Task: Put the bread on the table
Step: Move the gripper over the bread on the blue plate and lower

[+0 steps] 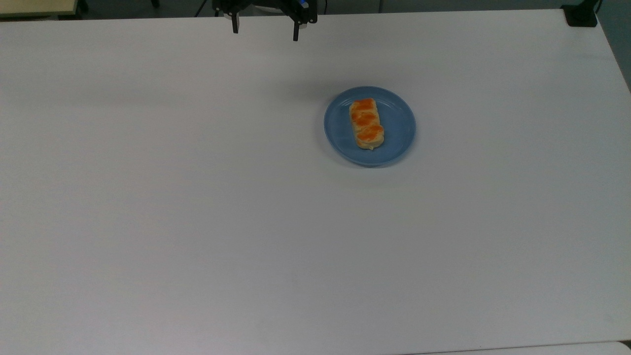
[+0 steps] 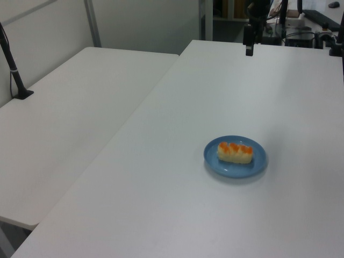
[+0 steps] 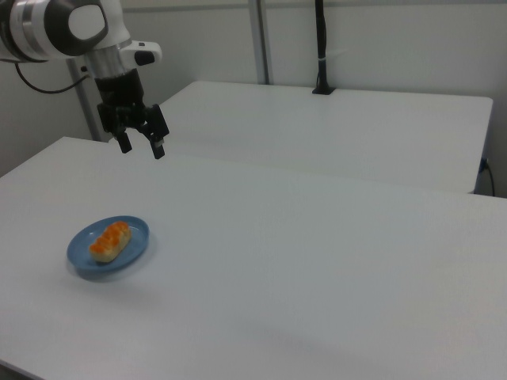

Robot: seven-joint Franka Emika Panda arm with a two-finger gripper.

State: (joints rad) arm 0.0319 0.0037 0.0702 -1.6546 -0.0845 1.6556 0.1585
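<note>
The bread (image 1: 366, 123), a small pale-tan piece with orange-red patches on top, lies on a round blue plate (image 1: 399, 123) on the white table (image 1: 197, 197). It also shows in the left view (image 2: 234, 152) and the right view (image 3: 109, 241). My gripper (image 1: 265, 30) hangs open above the table's far edge in the top view, well away from the plate, with nothing between its fingers. In the right view the gripper (image 3: 142, 147) is high above the table, behind the plate. The left view has the gripper (image 2: 249, 47) at the table's far end.
A second white table (image 2: 70, 118) stands beside this one on the left view's left. A black clamp post (image 2: 13, 70) is fixed to it. Another black mount (image 1: 581, 15) sits at the top view's upper right corner.
</note>
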